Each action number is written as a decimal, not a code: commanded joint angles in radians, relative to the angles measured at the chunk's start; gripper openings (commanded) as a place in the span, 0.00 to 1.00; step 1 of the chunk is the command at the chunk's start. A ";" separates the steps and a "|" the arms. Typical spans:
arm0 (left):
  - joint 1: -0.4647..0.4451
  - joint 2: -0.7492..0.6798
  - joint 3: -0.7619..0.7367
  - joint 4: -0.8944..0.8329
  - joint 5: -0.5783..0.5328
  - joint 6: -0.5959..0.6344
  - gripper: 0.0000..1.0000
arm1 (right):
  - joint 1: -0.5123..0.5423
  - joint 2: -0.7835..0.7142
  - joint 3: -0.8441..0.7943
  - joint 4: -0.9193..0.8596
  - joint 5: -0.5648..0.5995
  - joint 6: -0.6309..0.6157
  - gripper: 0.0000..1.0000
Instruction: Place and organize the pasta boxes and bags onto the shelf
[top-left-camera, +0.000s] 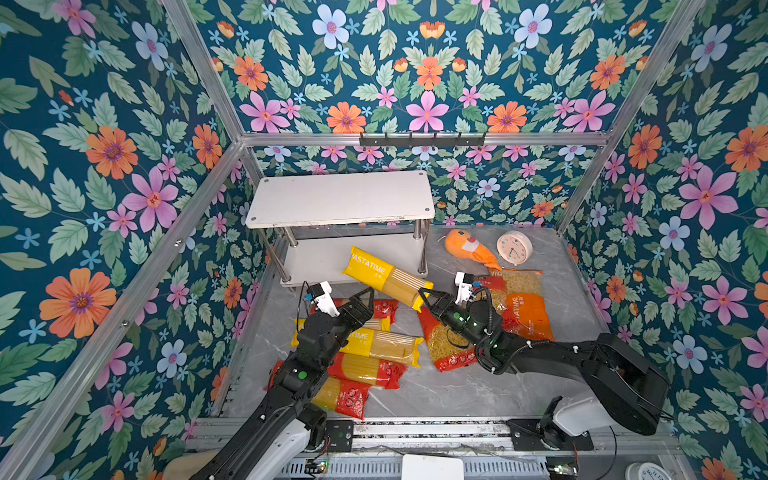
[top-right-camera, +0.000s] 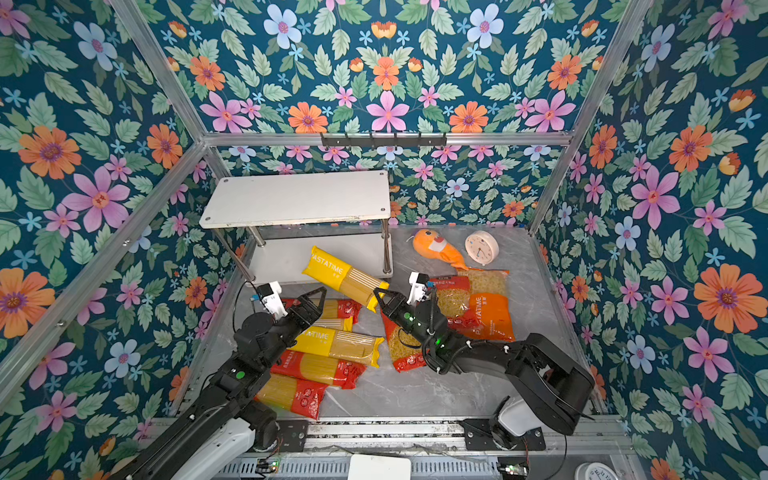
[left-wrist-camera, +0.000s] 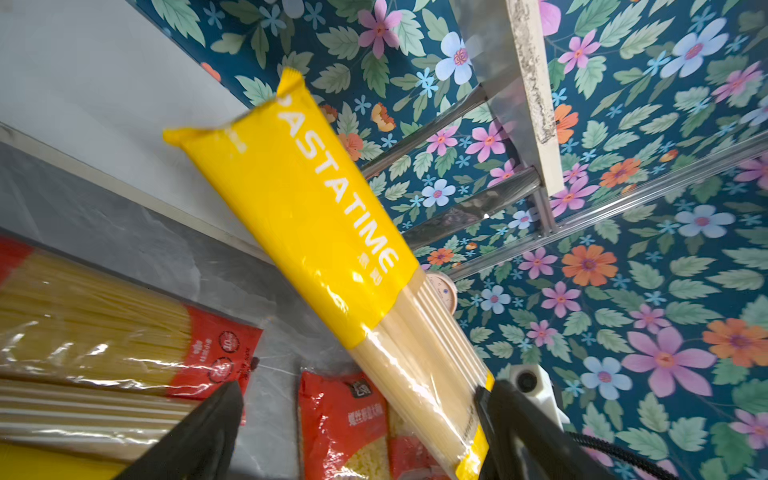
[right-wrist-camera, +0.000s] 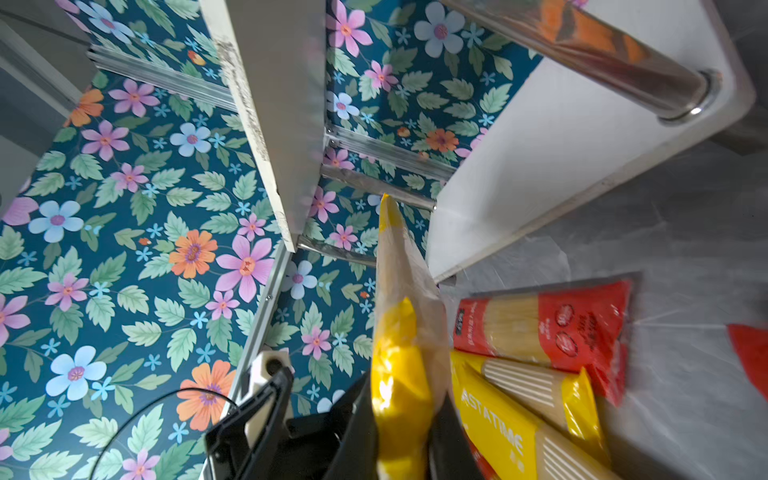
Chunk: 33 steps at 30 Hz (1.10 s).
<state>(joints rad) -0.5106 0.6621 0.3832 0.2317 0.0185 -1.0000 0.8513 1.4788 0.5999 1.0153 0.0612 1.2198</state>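
Note:
A long yellow PASTATIME spaghetti pack (top-left-camera: 380, 275) (top-right-camera: 343, 272) hangs tilted, with its far end over the lower board of the shelf (top-left-camera: 340, 199) (top-right-camera: 299, 197). My right gripper (top-left-camera: 424, 297) (top-right-camera: 380, 294) (right-wrist-camera: 399, 432) is shut on the pack's clear near end (right-wrist-camera: 399, 291). My left gripper (top-left-camera: 365, 300) (top-right-camera: 318, 297) (left-wrist-camera: 361, 428) stands open beside that pack (left-wrist-camera: 311, 216), not gripping it. On the table lie two more yellow packs (top-left-camera: 382, 343), red spaghetti packs (top-left-camera: 365, 370), two red short-pasta bags (top-left-camera: 444, 345) and an orange PASTATIME bag (top-left-camera: 528, 316).
An orange plush fish (top-left-camera: 469, 249) and a round clock (top-left-camera: 514, 247) lie right of the shelf near the back wall. A black hook rail (top-left-camera: 422, 139) hangs on the back frame. Chrome posts (top-left-camera: 423, 249) stand at the shelf's corners.

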 joint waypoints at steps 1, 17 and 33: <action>0.000 0.009 -0.058 0.293 0.052 -0.125 0.95 | 0.047 0.013 0.033 0.367 0.084 -0.016 0.00; -0.019 0.082 -0.127 0.654 0.005 -0.164 0.65 | 0.135 0.022 0.051 0.406 0.100 0.033 0.00; -0.025 0.164 -0.090 0.782 0.007 -0.151 0.41 | 0.160 0.069 0.119 0.406 0.057 0.055 0.00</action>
<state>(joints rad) -0.5320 0.8265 0.2836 0.9253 0.0174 -1.1629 1.0073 1.5452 0.7006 1.2224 0.1448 1.2385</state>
